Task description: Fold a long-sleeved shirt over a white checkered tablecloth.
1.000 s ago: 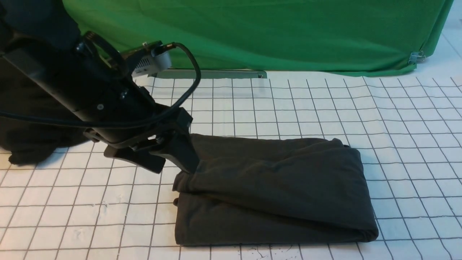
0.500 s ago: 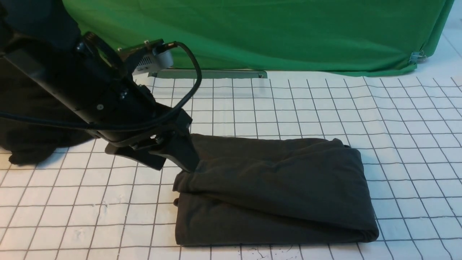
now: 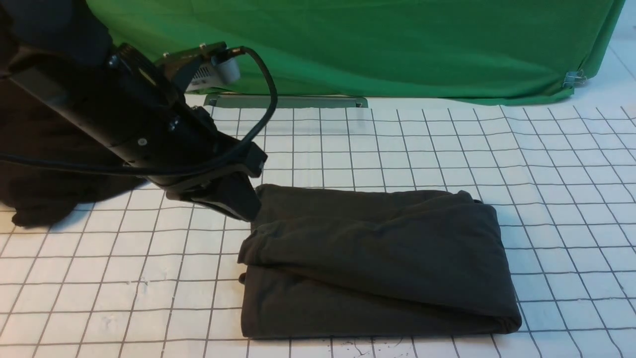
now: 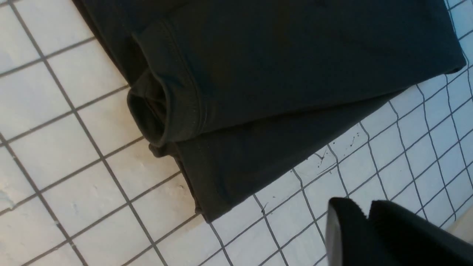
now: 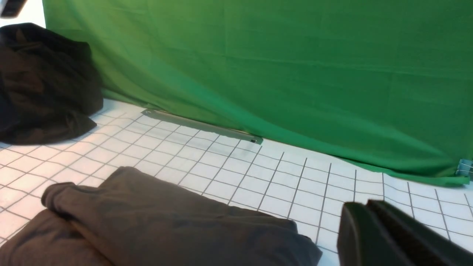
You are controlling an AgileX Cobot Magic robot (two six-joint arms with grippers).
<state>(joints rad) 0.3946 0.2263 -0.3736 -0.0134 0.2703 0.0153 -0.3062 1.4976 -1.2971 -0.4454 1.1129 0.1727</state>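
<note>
Far left: a shapeless black heap of cloth on the white checkered tablecloth ruled in thin dark grey lines. Next, my left gripper, black fingers pressed together and empty, its tip just at the far-left edge of the folded dark charcoal-grey knit long-sleeved shirt, which lies in a flat bundle mid-cloth, cuff opening facing left. My right gripper, closed and empty, hangs clear of the shirt. Behind: plain bright green backdrop cloth.
</note>
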